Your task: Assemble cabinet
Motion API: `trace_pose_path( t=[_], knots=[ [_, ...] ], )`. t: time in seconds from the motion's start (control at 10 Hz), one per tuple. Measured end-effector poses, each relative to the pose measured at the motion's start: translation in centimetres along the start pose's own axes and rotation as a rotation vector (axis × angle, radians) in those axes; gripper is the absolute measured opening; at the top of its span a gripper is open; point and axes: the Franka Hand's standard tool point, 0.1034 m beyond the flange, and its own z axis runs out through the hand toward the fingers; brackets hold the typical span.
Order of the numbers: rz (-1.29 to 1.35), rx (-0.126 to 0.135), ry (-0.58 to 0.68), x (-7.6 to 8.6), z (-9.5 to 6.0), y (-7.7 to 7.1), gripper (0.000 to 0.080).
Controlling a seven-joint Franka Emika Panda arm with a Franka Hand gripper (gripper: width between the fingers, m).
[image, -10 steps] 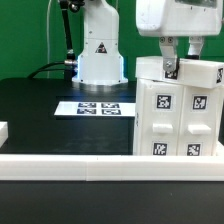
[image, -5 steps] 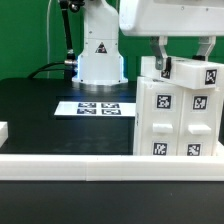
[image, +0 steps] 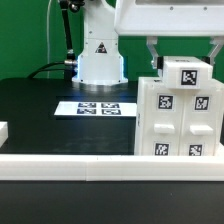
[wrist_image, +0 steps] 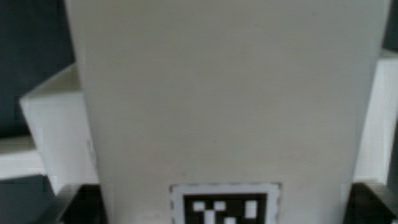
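Observation:
The white cabinet body (image: 180,125), with marker tags on its front, stands at the exterior view's right. My gripper (image: 185,66) is just above it, its two dark fingers (image: 152,55) on either side of a white tagged cabinet part (image: 186,74) that sits at the body's top. The jaws look shut on this part. In the wrist view the white part (wrist_image: 222,100) fills the picture, with its tag at the gripper (wrist_image: 228,203) and dark fingers (wrist_image: 68,200) at both sides. Whether the part touches the body is hidden.
The marker board (image: 100,108) lies on the black table in front of the robot base (image: 100,55). A white rail (image: 70,162) runs along the front edge. A small white piece (image: 3,130) sits at the exterior view's left edge.
My gripper has turned. The tagged white part between the fingers moved with it and now faces the camera squarely.

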Motion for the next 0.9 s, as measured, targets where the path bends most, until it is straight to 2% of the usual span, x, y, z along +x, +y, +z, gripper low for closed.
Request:
trace_pose_path(
  t=[0.2, 0.5, 0.9],
  knots=[
    [0.238, 0.019, 0.027, 0.36, -0.03, -0.02, 0.0560],
    [0.563, 0.022, 0.031, 0.32, -0.07, -0.09, 0.0560],
    [0.942, 0.045, 0.011, 0.27, -0.02, -0.20, 0.0560]
  ],
)
